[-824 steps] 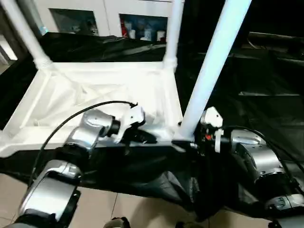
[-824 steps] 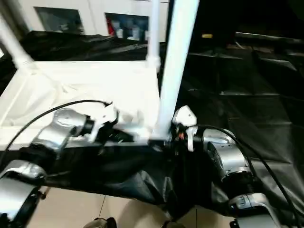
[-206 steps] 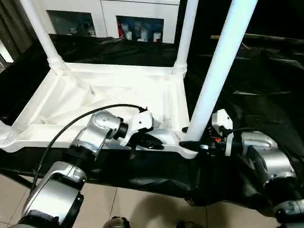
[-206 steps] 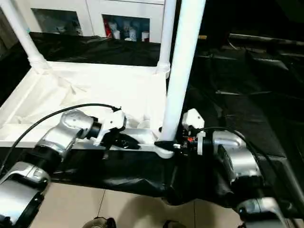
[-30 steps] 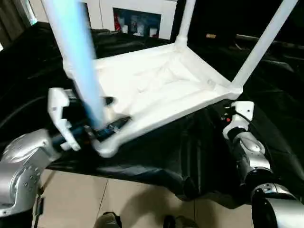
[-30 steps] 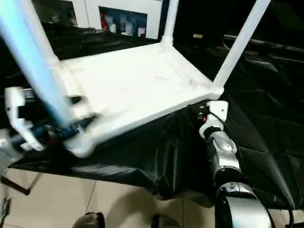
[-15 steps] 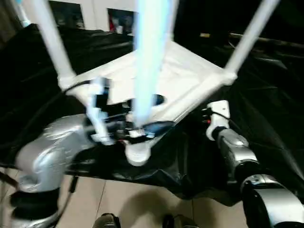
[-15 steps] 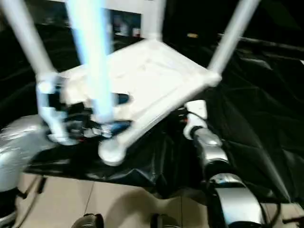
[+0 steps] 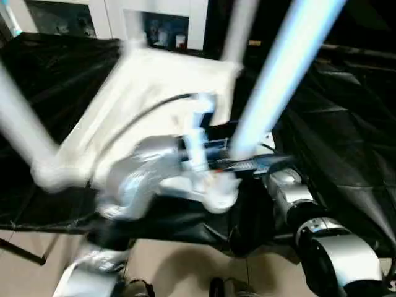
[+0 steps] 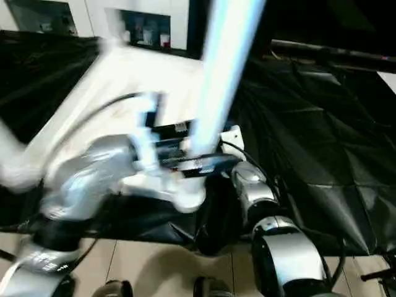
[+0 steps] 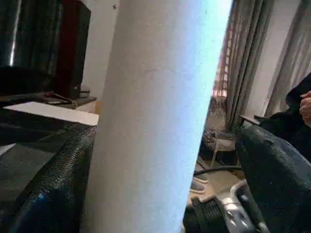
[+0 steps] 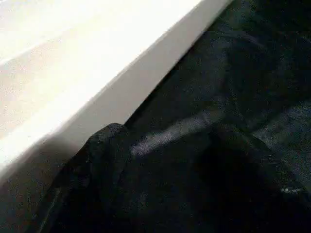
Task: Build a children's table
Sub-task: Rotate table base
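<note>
Table: the children's table (image 9: 154,86) lies upside down on the black-draped bench (image 9: 346,124), underside up. One corner socket (image 9: 219,195) is right at the bench's near edge, and the top runs away toward the far left corner.
Legs: the near leg (image 9: 278,80) stands up out of that socket, with another (image 9: 238,31) at the far corner and a blurred one (image 9: 25,136) at the left edge. I can't make out a fourth.
Left pincer: the left pincer (image 9: 247,162) sits well up the near leg, clear of the socket, spread wide with the leg between its fingers (image 11: 53,194). One finger is against the tube and there's a sliver of daylight at the other, so it's a straddle rather than a firm clamp.
Right pincer: the right pincer (image 12: 170,165) is down on the black cloth just beside the tabletop's rim (image 12: 121,92). It's spread partway, with nothing but cloth between the fingers as far as I can tell.
Step in hand: my read is that the legs are in and this is handling of the assembled piece by its near leg, either to check the seating or to reposition it at the near edge.
Next move: it calls for a secure hold on that leg and a steadying contact on the rim before any lift or flip onto its feet.
Watch for: the socketed corner sits close to the near edge, so a loose hold could let it slide off.
</note>
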{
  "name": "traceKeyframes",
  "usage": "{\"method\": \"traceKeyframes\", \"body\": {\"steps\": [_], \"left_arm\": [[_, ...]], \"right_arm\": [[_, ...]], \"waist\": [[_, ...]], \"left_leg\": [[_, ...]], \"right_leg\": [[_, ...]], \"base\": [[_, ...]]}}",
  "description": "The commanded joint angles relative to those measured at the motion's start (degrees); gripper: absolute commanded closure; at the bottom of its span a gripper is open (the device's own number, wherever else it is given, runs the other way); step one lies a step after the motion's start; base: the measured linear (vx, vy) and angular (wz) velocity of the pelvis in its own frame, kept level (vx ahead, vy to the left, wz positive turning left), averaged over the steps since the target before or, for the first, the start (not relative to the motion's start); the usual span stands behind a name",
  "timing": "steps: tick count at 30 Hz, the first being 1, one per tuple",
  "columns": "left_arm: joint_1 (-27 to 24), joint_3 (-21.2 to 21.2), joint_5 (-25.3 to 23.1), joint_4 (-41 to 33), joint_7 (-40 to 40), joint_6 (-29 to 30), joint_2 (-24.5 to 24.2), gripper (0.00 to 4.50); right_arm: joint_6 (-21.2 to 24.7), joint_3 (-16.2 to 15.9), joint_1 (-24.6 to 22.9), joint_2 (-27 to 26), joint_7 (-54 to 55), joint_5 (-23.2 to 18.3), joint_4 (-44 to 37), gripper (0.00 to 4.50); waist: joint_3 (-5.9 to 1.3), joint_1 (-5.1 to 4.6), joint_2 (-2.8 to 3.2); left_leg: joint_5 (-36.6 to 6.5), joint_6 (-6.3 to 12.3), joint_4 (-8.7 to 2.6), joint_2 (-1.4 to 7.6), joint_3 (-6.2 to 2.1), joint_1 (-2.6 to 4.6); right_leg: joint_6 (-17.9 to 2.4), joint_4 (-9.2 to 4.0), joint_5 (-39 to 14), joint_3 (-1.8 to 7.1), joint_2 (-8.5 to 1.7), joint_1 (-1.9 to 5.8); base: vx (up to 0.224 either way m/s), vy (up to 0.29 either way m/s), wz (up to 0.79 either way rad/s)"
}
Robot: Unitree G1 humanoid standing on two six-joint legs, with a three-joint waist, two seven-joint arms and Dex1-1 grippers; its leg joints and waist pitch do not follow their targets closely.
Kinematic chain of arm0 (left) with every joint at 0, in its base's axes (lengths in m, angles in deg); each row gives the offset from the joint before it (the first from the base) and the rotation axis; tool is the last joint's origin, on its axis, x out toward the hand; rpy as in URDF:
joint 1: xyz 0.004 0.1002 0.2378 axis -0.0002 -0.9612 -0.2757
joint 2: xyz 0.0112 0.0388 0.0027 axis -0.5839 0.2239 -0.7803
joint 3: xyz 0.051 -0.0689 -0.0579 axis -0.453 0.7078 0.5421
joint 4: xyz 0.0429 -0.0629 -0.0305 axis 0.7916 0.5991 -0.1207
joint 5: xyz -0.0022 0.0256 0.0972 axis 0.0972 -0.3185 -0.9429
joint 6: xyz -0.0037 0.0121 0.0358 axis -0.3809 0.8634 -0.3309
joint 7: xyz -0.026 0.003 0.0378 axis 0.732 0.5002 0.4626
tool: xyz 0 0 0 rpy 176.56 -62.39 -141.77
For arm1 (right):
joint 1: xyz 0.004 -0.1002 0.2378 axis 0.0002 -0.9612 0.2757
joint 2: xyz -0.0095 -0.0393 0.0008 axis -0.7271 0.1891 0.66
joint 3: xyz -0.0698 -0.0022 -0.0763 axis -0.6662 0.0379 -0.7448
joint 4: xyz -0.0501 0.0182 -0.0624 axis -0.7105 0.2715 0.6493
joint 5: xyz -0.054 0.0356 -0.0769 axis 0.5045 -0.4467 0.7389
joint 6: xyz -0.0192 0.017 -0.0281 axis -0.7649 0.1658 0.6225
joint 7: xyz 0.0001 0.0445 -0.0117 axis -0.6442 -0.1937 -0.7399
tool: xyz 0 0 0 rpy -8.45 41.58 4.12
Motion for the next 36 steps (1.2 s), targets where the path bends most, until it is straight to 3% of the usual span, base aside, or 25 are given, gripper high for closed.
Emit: {"method": "traceKeyframes", "body": {"steps": [1, 2, 3, 4, 5, 6, 7, 9, 13, 14, 20, 23, 24, 29, 32, 36], "left_arm": [[2.47, -3.06, -3.10, 4.03, -1.67, -3.08, 2.66, 0.02], [2.47, -3.06, -3.10, 4.03, -1.67, -3.08, 2.66, 0.02], [3.05, -3.22, -4.60, 5.71, -2.88, -4.21, 3.02, 0.02], [3.05, -3.22, -4.60, 5.71, -2.88, -4.21, 3.02, 0.02], [4.78, -3.31, -10.30, 11.73, -6.87, -8.73, 1.64, 0.02], [5.40, -3.36, -12.48, 14.04, -8.09, -10.54, 0.80, 0.02], [5.40, -3.36, -12.48, 14.04, -8.09, -10.54, 0.80, 0.02], [5.55, -3.59, -15.19, 16.17, -8.50, -12.66, -1.65, 0.02], [4.24, -3.07, -16.48, 16.54, -6.70, -12.36, -5.87, 0.02], [2.67, -4.24, -19.14, 16.10, -5.87, -13.39, -9.14, 0.02], [-0.38, -5.15, -21.85, 15.25, -5.89, -14.20, -13.15, 0.02], [-2.25, -6.44, -21.94, 12.82, -3.97, -12.42, -15.44, 0.02], [-3.45, -7.69, -21.40, 9.38, -3.10, -8.34, -16.81, 0.02], [-5.99, -10.71, -20.53, 1.36, -2.38, 0.54, -17.97, 0.19], [-6.60, -12.81, -22.57, -1.79, -4.35, 4.10, -18.13, 0.44], [-6.54, -14.18, -25.09, -3.33, -6.07, 7.57, -19.24, 0.77]], "right_arm": [[-0.37, -2.89, 0.78, -3.12, -3.49, 1.37, 0.25, 1.33], [-0.37, -2.89, 0.78, -3.12, -3.49, 1.37, 0.25, 1.33], [-0.68, -2.96, 0.76, -3.25, -2.94, 1.65, 0.37, 1.33], [-0.68, -2.96, 0.76, -3.25, -2.94, 1.65, 0.37, 1.33], [-1.35, -2.06, 1.04, -2.34, 0.14, 1.93, 0.77, 1.33], [-1.50, -1.60, 1.18, -1.84, 1.34, 1.91, 0.92, 1.33], [-1.50, -1.60, 1.18, -1.84, 1.34, 1.91, 0.92, 1.33], [-1.67, -0.71, 1.22, -0.43, 1.71, 1.41, 0.74, 1.33], [-1.86, 0.16, 0.58, 2.85, -2.49, 0.42, -0.90, 1.33], [-1.48, 0.17, -0.46, 5.28, -6.29, 0.00, -2.97, 1.33], [-1.12, -0.12, -3.52, 9.68, -10.38, -0.17, -7.83, 1.33], [-0.91, -0.38, -5.58, 12.00, -11.57, 0.16, -10.35, 1.33], [-0.21, -0.78, -6.86, 13.28, -13.10, 0.28, -12.06, 1.33], [3.58, -2.38, -10.39, 16.05, -18.11, 0.59, -18.68, 1.33], [7.41, -4.55, -13.93, 18.98, -23.79, 0.37, -26.58, 1.33], [9.36, -5.39, -16.36, 21.16, -27.79, -0.99, -31.88, 1.33]], "waist": [[-5.41, 0.61, 0.68], [-5.36, 0.66, 0.66], [-5.39, 0.74, 1.08], [-5.38, 0.66, 0.83], [-5.39, 0.75, 1.25], [-5.30, 0.77, 1.25], [-5.36, 0.81, 1.10], [-5.33, 1.23, 1.22], [-5.33, 1.59, 1.36], [-5.32, 1.69, 1.65], [-5.40, 2.06, 1.72], [-5.46, 2.40, 1.63], [-5.51, 2.37, 1.31], [-5.05, 2.38, 1.26], [-4.88, 2.42, 1.02], [-4.76, 2.36, 0.90]], "left_leg": [[-11.56, 3.03, -3.52, 0.78, -0.44, 0.97], [-12.02, 3.11, -3.53, 0.81, -0.42, 1.13], [-12.46, 2.81, -3.58, 0.89, -0.60, 1.06], [-13.17, 2.68, -3.59, 0.88, -0.55, 1.19], [-13.24, 2.52, -3.64, 0.95, -0.69, 1.15], [-13.80, 2.63, -3.70, 0.87, -0.66, 1.32], [-14.60, 2.29, -3.69, 0.80, -0.66, 1.63], [-14.93, 1.62, -3.75, 0.83, -0.77, 1.52], [-14.87, 1.21, -3.75, 0.94, -0.67, 1.68], [-15.04, 1.16, -3.80, 0.96, -0.74, 1.58], [-14.60, 1.17, -3.73, 0.96, -0.71, 1.55], [-14.19, 1.11, -3.78, 1.07, -0.74, 1.54], [-14.03, 1.04, -3.68, 1.00, -0.54, 1.64], [-15.25, 1.11, -3.84, 1.13, -0.68, 1.44], [-17.24, 0.78, -3.94, 0.99, -0.82, 1.44], [-17.74, 0.90, -3.97, 0.98, -0.92, 1.44]], "right_leg": [[-14.56, -3.26, -7.50, 1.83, -2.40, 3.75], [-14.60, -3.42, -7.88, 1.81, -2.39, 3.64], [-14.88, -3.23, -8.15, 1.78, -2.58, 3.86], [-14.73, -3.47, -8.93, 1.76, -2.49, 3.76], [-15.07, -3.30, -8.60, 1.79, -2.60, 3.88], [-14.57, -3.82, -9.48, 1.72, -2.33, 3.52], [-13.95, -3.71, -10.35, 1.71, -2.25, 3.56], [-13.52, -3.84, -12.19, 1.74, -2.58, 3.61], [-13.91, -3.67, -12.03, 1.78, -2.52, 3.52], [-13.81, -3.72, -12.03, 1.71, -2.47, 3.60], [-13.83, -3.72, -12.24, 1.80, -2.57, 3.53], [-13.91, -3.66, -11.84, 1.80, -2.61, 3.55], [-14.16, -3.63, -11.76, 1.83, -2.41, 3.44], [-13.24, -4.08, -15.74, 1.85, -2.57, 3.38], [-10.78, -4.74, -21.08, 1.77, -2.46, 3.27], [-9.22, -5.14, -23.55, 1.78, -2.37, 3.04]], "base": [[0.000, 0.000, 0.00], [0.000, 0.000, 0.00], [0.000, 0.000, 0.00], [0.000, 0.000, 0.00], [0.000, 0.000, 0.00], [0.000, 0.000, 0.00], [0.000, 0.000, 0.00], [0.000, 0.000, 0.00], [0.000, 0.000, 0.00], [0.000, 0.000, 0.00], [0.000, 0.000, 0.00], [0.000, 0.000, 0.00], [0.000, 0.000, 0.00], [0.000, 0.000, 0.00], [0.000, 0.000, 0.00], [0.000, 0.000, 0.00]]}}
